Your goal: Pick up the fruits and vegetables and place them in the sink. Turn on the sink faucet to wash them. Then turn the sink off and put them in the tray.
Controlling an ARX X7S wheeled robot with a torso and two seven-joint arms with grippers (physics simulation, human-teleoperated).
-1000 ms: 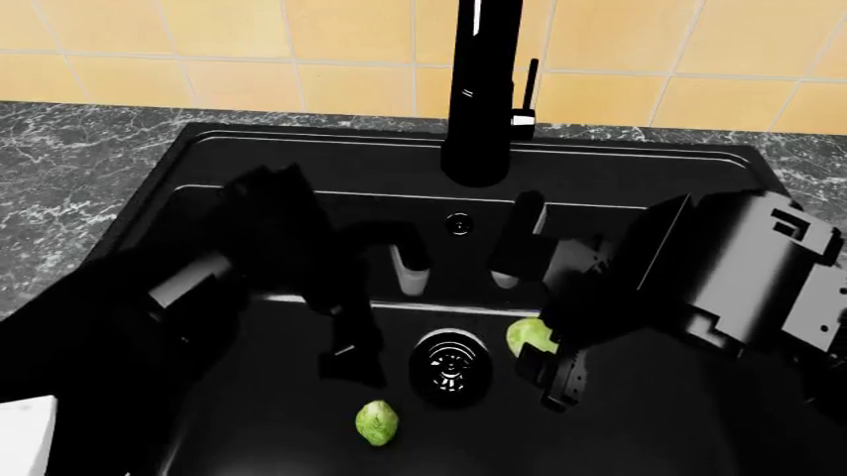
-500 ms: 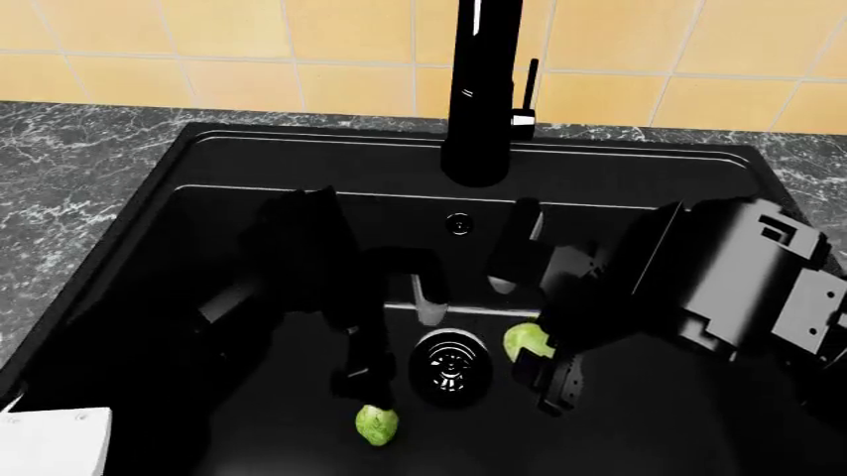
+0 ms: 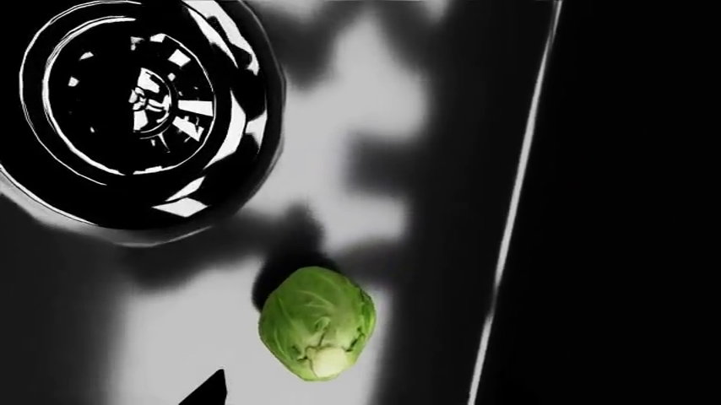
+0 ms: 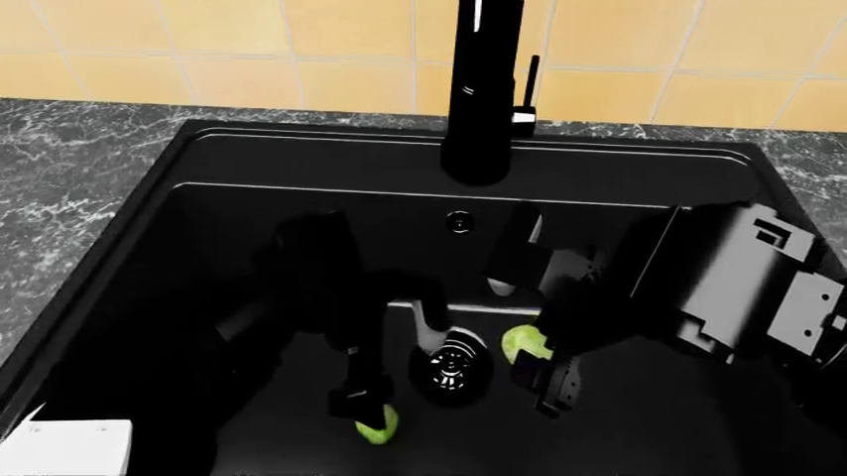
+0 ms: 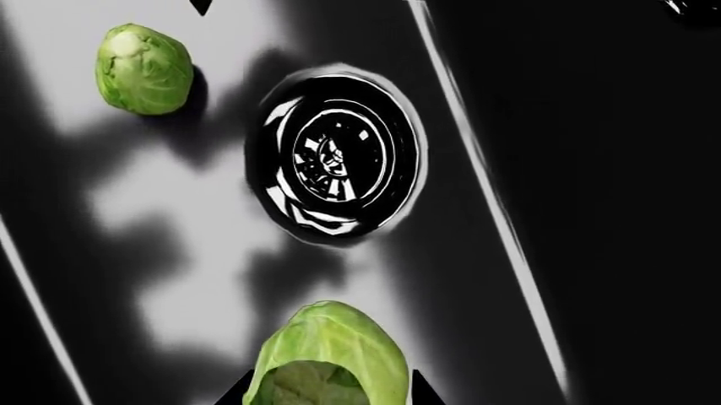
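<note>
Two yellow-green Brussels sprouts are in the black sink [image 4: 198, 198], either side of the round drain [image 4: 450, 369]. My left gripper [image 4: 360, 402] hangs low over the near sprout [image 4: 379, 426] and hides part of it. In the left wrist view that sprout [image 3: 317, 321] lies just ahead of one visible fingertip [image 3: 208, 390], and the jaws look open. My right gripper [image 4: 545, 382] holds the other sprout [image 4: 525, 343] above the sink floor; in the right wrist view its fingertips [image 5: 242, 392] press both sides of that sprout [image 5: 327, 350]. The black faucet [image 4: 479, 89] stands behind. The tray is out of view.
Grey marble countertop [image 4: 66, 169] surrounds the sink, with a yellow tiled wall [image 4: 265, 40] behind. The faucet's thin lever [image 4: 531, 84] sticks up on its right side. A white object [image 4: 66, 441] shows at the lower left edge.
My left gripper has moved down and nearer, from beside the drain to right over the near sprout. The right gripper has stayed at its sprout.
</note>
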